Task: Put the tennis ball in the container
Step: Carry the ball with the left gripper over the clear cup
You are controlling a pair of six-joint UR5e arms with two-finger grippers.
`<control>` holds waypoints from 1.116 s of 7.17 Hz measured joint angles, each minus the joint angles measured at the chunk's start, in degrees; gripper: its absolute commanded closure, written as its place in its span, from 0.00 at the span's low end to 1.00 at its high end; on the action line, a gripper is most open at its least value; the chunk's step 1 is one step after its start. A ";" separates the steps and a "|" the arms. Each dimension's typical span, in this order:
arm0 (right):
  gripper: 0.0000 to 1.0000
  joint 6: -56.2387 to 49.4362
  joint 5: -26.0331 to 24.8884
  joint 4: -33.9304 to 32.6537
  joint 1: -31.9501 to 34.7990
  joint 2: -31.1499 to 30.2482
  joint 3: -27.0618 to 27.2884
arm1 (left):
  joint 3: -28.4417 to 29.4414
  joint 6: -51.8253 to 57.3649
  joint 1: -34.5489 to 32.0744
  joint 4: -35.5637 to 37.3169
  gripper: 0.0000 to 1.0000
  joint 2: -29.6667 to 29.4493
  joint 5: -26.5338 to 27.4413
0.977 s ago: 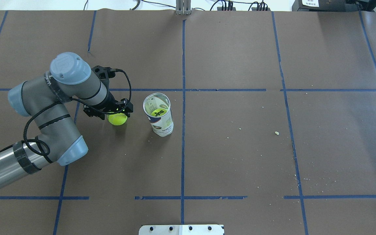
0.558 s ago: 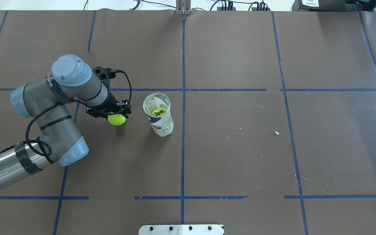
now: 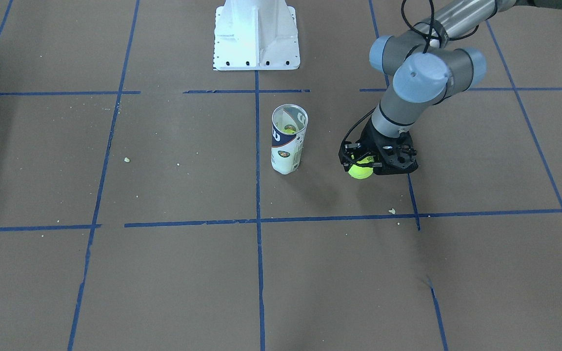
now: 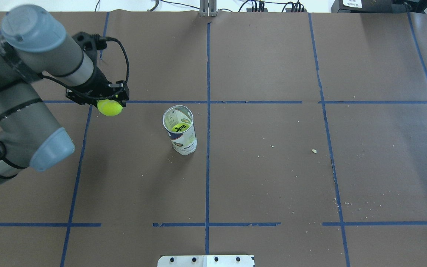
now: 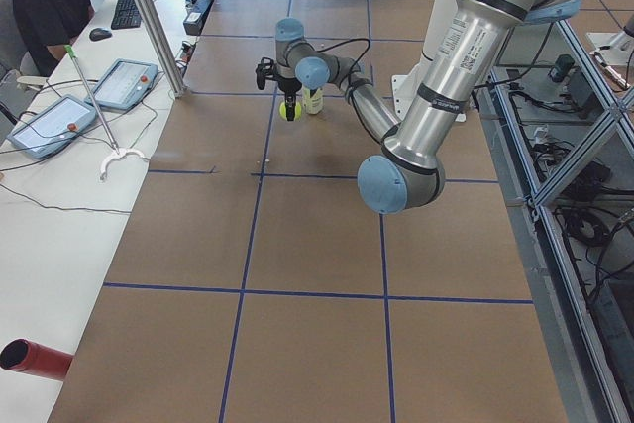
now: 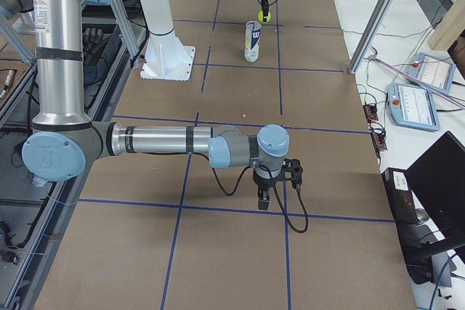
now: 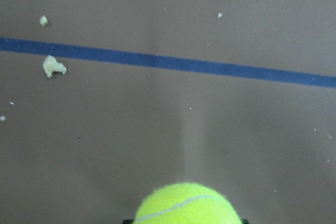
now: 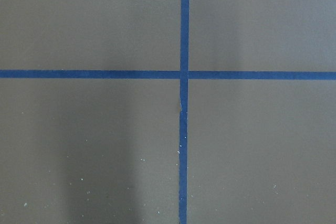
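One tennis ball (image 4: 110, 108) in transit, pinched between the fingers of the left gripper (image 4: 108, 105).
It hangs clear of the table (image 4: 272, 185), well left of the upright, open container (image 4: 184, 142). Next, I judge, it must be centred over the narrow mouth and then released. Whether the right gripper's (image 6: 278, 192) fingers are spread I cannot tell.

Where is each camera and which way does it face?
Front-facing: across the table, facing the robot, down; left arm, left gripper holding tennis ball near container.
Overhead: behind the robot, forward and down; left arm.
Exterior left: table's end, along it; left arm near.
Exterior right: opposite end; right arm near, left far.
Left wrist: down; ball only.
Right wrist: down at blue tape; no body.
Front-facing and overhead share ball and container.
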 measured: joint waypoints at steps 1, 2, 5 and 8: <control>0.00 0.00 0.00 0.00 0.00 0.00 0.00 | -5.00 1.63 -2.64 9.10 1.00 -2.45 -0.25; 0.00 0.00 0.00 0.00 -0.02 0.00 0.00 | -9.00 2.07 -3.99 17.10 1.00 -5.47 -1.56; 0.00 0.00 0.00 0.00 -0.01 0.00 0.00 | -9.84 -8.88 -0.39 26.82 1.00 -16.35 -6.45; 0.00 0.00 0.00 0.00 0.00 0.00 0.00 | 0.55 -16.26 6.06 20.46 1.00 -22.49 -4.61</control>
